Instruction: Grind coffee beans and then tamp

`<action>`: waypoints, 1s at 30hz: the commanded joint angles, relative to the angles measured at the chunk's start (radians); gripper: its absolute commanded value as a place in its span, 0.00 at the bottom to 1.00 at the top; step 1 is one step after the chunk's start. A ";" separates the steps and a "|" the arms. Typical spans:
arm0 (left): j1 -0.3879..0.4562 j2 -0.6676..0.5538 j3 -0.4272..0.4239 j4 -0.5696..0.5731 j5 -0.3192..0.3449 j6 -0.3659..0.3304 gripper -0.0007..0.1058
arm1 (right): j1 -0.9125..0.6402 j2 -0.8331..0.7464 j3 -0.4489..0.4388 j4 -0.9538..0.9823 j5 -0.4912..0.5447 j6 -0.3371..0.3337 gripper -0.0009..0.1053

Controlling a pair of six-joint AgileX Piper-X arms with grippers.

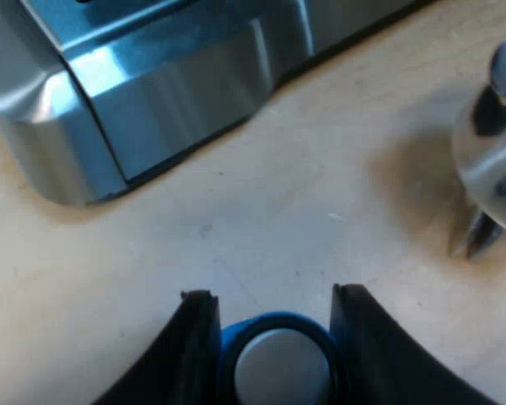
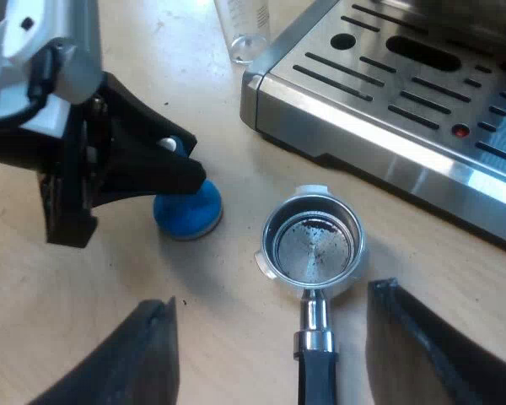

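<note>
My left gripper (image 1: 274,292) is shut on the blue tamper (image 1: 274,363), whose round grey metal face shows between the black fingers. The right wrist view shows that same gripper (image 2: 184,171) gripping the tamper (image 2: 188,211) low over the wooden table. Close beside the tamper lies the metal holder (image 2: 312,245) with its basket facing up and a few dark specks inside. Its dark handle (image 2: 317,371) runs between the fingers of my right gripper (image 2: 274,297), which stands open above it. The holder (image 1: 493,160) also shows as a blur past the tamper.
The espresso machine's steel base (image 1: 152,101) stands just beyond the left gripper. Its slotted drip tray (image 2: 405,93) sits close behind the holder's basket. A measuring glass (image 2: 244,29) stands at the tray's corner. Bare wooden table (image 2: 236,337) surrounds the holder.
</note>
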 commanded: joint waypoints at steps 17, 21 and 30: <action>-0.005 -0.505 -0.099 0.418 0.005 -0.012 0.10 | 0.001 -0.005 -0.010 0.003 0.002 -0.003 0.50; -0.005 -0.568 -0.150 0.504 0.009 -0.012 0.10 | 0.001 -0.005 -0.006 0.009 0.002 0.048 0.50; -0.023 -0.580 -0.253 0.588 0.073 -0.012 0.10 | 0.001 -0.005 0.124 -0.063 0.031 0.048 0.50</action>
